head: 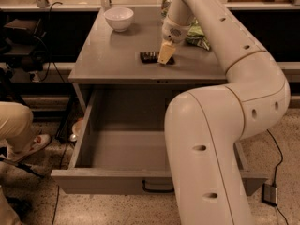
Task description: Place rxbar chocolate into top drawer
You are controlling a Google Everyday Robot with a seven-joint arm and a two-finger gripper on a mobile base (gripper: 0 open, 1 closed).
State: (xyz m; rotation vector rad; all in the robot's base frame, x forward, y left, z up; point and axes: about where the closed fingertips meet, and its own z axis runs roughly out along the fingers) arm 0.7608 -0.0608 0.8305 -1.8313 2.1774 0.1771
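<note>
The rxbar chocolate (149, 57) is a small dark wrapper held in my gripper just above the grey table top, near the middle and toward the front edge. My gripper (165, 54) hangs from the arm that reaches over the table. Its tan tip is right at the bar's right end and hides that end. The top drawer (84, 139) is pulled wide open below the table. It looks empty inside, and its dark curved handle (156, 188) is on the front panel. My arm's large lower link covers the drawer's right half.
A white bowl (118, 18) stands at the table's back left. A green chip bag (197, 34) lies at the back right, behind my gripper. A person's leg and shoe (21, 130) are at the left on the floor. A cable box (270, 194) lies at the lower right.
</note>
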